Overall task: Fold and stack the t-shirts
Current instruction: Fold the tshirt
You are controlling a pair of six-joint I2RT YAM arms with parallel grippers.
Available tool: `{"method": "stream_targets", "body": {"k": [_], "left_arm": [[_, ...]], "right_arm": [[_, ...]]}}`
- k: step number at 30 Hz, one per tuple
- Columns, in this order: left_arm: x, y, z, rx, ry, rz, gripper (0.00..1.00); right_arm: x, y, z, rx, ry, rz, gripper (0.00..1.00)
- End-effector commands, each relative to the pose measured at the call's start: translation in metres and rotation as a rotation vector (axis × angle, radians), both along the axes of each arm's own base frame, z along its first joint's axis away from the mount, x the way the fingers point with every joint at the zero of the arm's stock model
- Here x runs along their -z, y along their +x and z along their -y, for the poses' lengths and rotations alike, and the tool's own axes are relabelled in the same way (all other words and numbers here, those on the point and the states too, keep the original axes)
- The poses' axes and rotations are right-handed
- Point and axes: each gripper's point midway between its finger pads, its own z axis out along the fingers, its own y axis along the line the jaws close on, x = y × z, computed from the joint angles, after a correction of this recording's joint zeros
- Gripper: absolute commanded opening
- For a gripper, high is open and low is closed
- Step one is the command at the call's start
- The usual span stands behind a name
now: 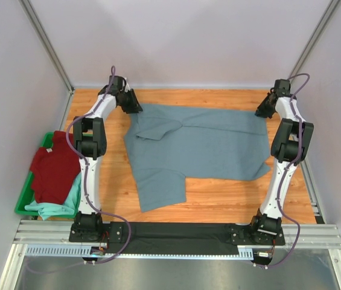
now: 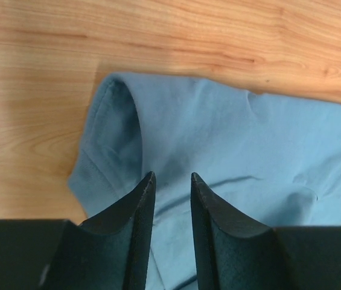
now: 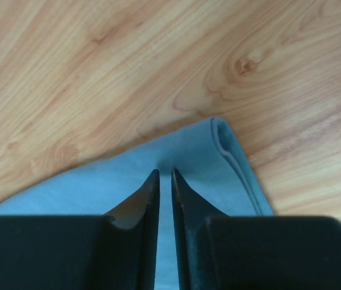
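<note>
— Where's the grey-blue t-shirt (image 1: 200,145)? Any writing?
— Spread mid-table (image 1: 230,199), with bare wood along its near edge. The only label is the dark red tee's (image 1: 52,169) white label (image 1: 48,149), too small to read. That tee lies over the mint tee (image 1: 52,208) in the green bin (image 1: 22,202).
— Pincers?
— The left gripper (image 2: 171,175) is narrowly apart over one far corner. The right gripper (image 3: 164,172) is almost closed at the other, and I can't tell if it grips.

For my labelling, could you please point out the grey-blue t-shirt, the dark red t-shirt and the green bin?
grey-blue t-shirt (image 1: 212,145): top view, middle of its body.
dark red t-shirt (image 1: 54,169): top view, middle of the bunched cloth.
green bin (image 1: 23,202): top view, its left rim.
</note>
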Motion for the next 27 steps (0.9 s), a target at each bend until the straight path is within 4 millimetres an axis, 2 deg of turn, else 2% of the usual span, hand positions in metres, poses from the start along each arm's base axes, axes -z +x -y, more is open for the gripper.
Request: {"method": "stream_targets", "body": {"k": [1,4,6,8,9,10,11,12,13,14,15,16,18,19,21,22,23,24,25,26,27], "left_arm": [[-0.002,0.017,-0.007,-0.084,-0.061,-0.007,0.38],[0.002,0.022,-0.013,-0.098,-0.076,-0.017,0.38],[-0.009,0.023,-0.014,-0.08,-0.049,0.003,0.41],[-0.031,0.02,-0.015,-0.069,-0.022,0.03,0.45],[-0.034,0.013,-0.021,-0.074,0.024,0.02,0.47],[-0.061,0.008,-0.021,-0.07,0.045,0.057,0.56],[-0.063,-0.001,-0.023,-0.064,0.074,0.046,0.73],[-0.067,-0.011,-0.03,-0.056,0.144,0.041,0.74],[-0.094,-0.02,-0.024,-0.034,0.172,0.086,0.74],[-0.087,-0.034,-0.024,-0.019,0.207,0.06,0.73],[-0.09,-0.044,-0.02,0.016,0.228,0.062,0.72],[-0.095,-0.062,-0.008,0.051,0.23,0.053,0.68],[-0.095,-0.081,0.01,0.104,0.206,0.046,0.64],[-0.092,-0.1,0.027,0.148,0.197,0.027,0.61],[-0.093,-0.114,0.048,0.213,0.176,0.034,0.58],[-0.096,-0.119,0.059,0.249,0.18,0.049,0.6],[-0.097,-0.125,0.08,0.311,0.187,0.063,0.63],[-0.095,-0.134,0.088,0.375,0.224,0.058,0.64],[-0.096,-0.131,0.098,0.414,0.253,0.075,0.68],[-0.092,-0.135,0.11,0.454,0.321,0.087,0.68],[-0.08,-0.14,0.11,0.489,0.377,0.059,0.69]], "right_arm": [[0.006,0.016,0.011,0.034,-0.022,0.035,0.14],[0.011,0.023,0.017,0.032,-0.05,0.035,0.15],[-0.001,0.031,0.02,0.027,-0.058,0.054,0.21],[-0.013,0.024,0.02,0.036,-0.059,0.022,0.29],[-0.035,0.023,0.021,0.063,-0.066,0.037,0.31],[-0.038,0.005,0.024,0.099,-0.076,-0.028,0.43],[-0.046,-0.003,0.027,0.127,-0.092,-0.047,0.48],[-0.039,-0.018,0.024,0.148,-0.081,-0.097,0.52],[-0.063,-0.03,0.023,0.166,-0.089,-0.082,0.56],[-0.062,-0.039,0.02,0.173,-0.08,-0.092,0.62],[-0.052,-0.05,0.016,0.185,-0.065,-0.107,0.63],[-0.065,-0.057,0.014,0.193,-0.063,-0.077,0.66],[-0.063,-0.063,0.01,0.205,-0.045,-0.06,0.7],[-0.056,-0.073,0.006,0.233,0.003,-0.081,0.7],[-0.053,-0.075,-0.001,0.249,0.069,-0.067,0.69],[-0.052,-0.075,-0.004,0.258,0.097,-0.057,0.62],[-0.043,-0.082,-0.007,0.29,0.13,-0.069,0.58],[-0.041,-0.082,-0.007,0.305,0.148,-0.064,0.54],[-0.039,-0.081,-0.003,0.328,0.164,-0.053,0.4],[-0.03,-0.085,-0.003,0.369,0.192,-0.076,0.31],[-0.027,-0.087,0.0,0.389,0.204,-0.08,0.24]]}}
